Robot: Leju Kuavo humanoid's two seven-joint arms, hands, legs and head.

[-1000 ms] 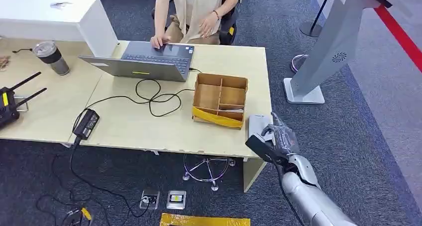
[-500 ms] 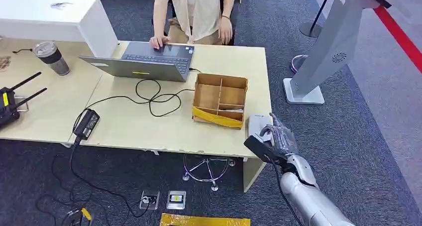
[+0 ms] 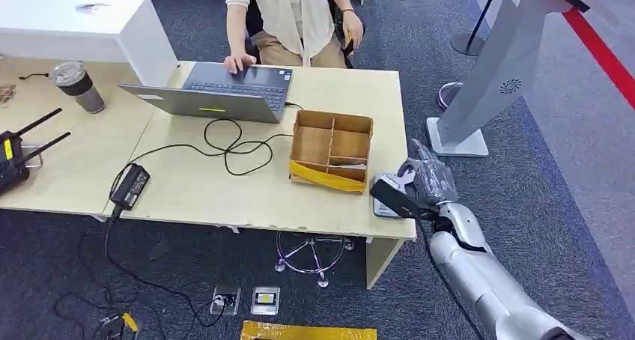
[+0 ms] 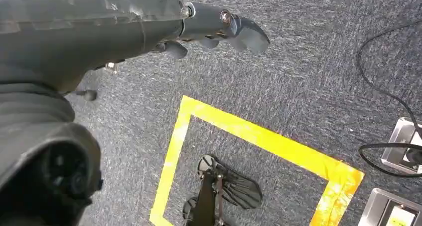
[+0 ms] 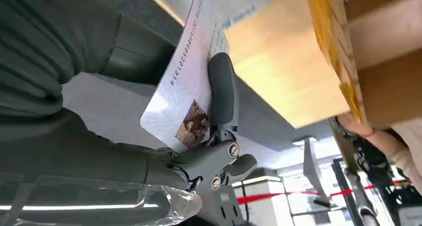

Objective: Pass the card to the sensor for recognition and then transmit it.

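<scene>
Card [image 5: 186,94]: thin, flat, printed with a number line and a small photo; judged light, stiff enough to hold its plane but able to flex, with a smooth face likely to slip under a loose hold. Held by the right hand [image 3: 421,186], pinched between the thick thumb [image 5: 222,89] behind the card and a finger on the printed face, at the table's [image 3: 225,194] near right corner. It hangs just over the pale flat sensor [image 3: 387,184] lying beside the cardboard box [image 3: 332,151]. Best taken by one short end, leaving most of the face free to lie flat toward the reader. Left hand [image 4: 149,32]: hanging over the carpet, holding nothing, fingers loosely apart.
</scene>
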